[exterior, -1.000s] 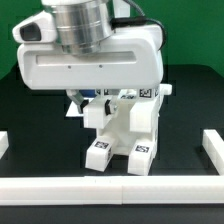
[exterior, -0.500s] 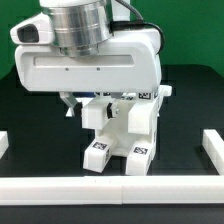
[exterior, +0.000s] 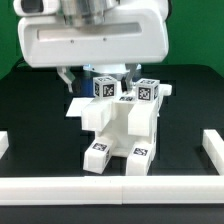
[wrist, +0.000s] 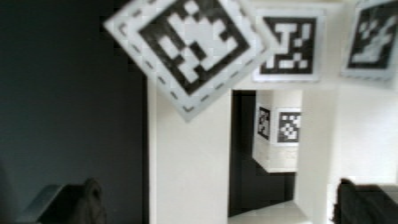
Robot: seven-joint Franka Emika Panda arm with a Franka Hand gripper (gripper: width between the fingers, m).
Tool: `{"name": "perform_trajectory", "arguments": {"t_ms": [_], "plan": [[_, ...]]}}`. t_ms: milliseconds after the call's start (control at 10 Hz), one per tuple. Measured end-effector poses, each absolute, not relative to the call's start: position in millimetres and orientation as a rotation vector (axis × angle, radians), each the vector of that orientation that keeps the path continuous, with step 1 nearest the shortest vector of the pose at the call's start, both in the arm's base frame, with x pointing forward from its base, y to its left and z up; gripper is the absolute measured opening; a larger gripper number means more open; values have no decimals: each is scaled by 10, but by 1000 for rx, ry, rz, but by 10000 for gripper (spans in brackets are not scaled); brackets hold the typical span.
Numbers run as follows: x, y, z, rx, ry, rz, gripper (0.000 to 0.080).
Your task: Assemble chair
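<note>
The chair [exterior: 118, 128] is being seen lying on its side on the black table [exterior: 35, 115], near the middle of the work area, just behind the white front rail [exterior: 110, 190] in the exterior view. It is being shown as one joined white block structure: four tagged legs pointing toward the exterior camera, two above two, with a flat panel behind them. No loose part is being shown elsewhere on the table, though the area behind the arm is being hidden. The gripper [exterior: 98, 78] is being held just above the chair's top, its dark fingers [exterior: 66, 78] spread wide apart on either side of the upper tagged leg, with nothing being gripped between them; in the wrist view the fingertips [wrist: 80, 200] are being seen well apart and clear of the white leg [wrist: 187, 170]. Judged from this, most of the assembly is being taken as done, with the parts in view already joined. Whether further pieces are being awaited, or a joint is still being left loose, cannot be told from these views.
</note>
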State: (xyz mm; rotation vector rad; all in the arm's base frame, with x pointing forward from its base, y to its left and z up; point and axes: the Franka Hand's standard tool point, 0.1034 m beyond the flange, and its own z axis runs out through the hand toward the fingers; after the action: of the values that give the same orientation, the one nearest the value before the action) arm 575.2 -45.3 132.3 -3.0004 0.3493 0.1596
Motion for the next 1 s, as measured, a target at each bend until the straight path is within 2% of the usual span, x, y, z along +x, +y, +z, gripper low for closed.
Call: {"name": "perform_trajectory", "arguments": {"t_ms": [300,800,1000], "plan": [[5624,-326,1506,-3026,94,64,649],[5582,-344,1472,-3035,49,54,649],[5534,-301,1407,-3060,-130,68,649]]}}
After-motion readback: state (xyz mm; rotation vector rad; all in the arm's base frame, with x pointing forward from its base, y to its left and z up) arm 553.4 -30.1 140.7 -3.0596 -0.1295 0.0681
